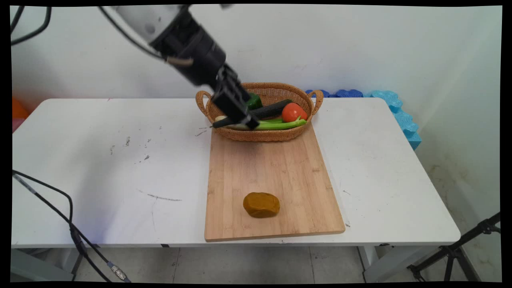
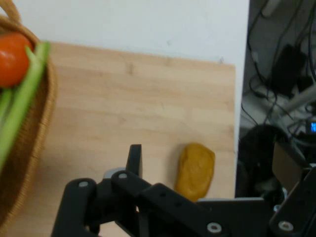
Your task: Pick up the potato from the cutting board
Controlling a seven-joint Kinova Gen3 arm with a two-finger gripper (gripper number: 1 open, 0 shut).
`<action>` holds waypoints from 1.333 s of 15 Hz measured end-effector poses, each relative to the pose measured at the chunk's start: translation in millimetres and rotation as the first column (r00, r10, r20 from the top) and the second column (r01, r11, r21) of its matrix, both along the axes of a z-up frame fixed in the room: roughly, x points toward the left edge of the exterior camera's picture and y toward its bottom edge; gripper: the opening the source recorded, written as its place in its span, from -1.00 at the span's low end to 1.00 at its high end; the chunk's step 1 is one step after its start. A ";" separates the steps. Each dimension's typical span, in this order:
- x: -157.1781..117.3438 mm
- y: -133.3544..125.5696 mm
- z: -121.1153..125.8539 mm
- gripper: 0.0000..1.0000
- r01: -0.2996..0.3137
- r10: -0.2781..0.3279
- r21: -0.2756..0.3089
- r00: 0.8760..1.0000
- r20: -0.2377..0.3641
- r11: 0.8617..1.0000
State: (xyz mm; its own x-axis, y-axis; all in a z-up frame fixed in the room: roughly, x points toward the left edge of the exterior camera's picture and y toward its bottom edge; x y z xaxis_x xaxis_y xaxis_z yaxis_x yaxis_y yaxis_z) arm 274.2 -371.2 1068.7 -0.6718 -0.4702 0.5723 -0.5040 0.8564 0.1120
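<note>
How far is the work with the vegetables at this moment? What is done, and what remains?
No task is stated, so this rests on the layout alone. Still to do: a potato lies alone on the board. In hand: the gripper hangs high above the board; it is open and empty. Looks done: cucumber, tomato, celery and pepper lie in the basket.

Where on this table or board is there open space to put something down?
The white table lies bare left of the bamboo cutting board, with a narrower strip on its right. The board is free between the woven wicker basket and the brownish-yellow lump. The basket is crowded with vegetables, the black gripper high above the board.
</note>
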 end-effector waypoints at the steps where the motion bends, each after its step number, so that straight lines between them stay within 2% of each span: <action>1: -0.5 5.7 -6.0 1.00 0.008 -0.008 0.006 1.000 0.009 1.000; 8: -14.2 30.8 -66.0 1.00 0.025 -0.028 0.036 0.996 0.084 0.999; 20: -61.3 24.8 -166.2 1.00 0.020 -0.025 0.033 0.987 0.160 0.999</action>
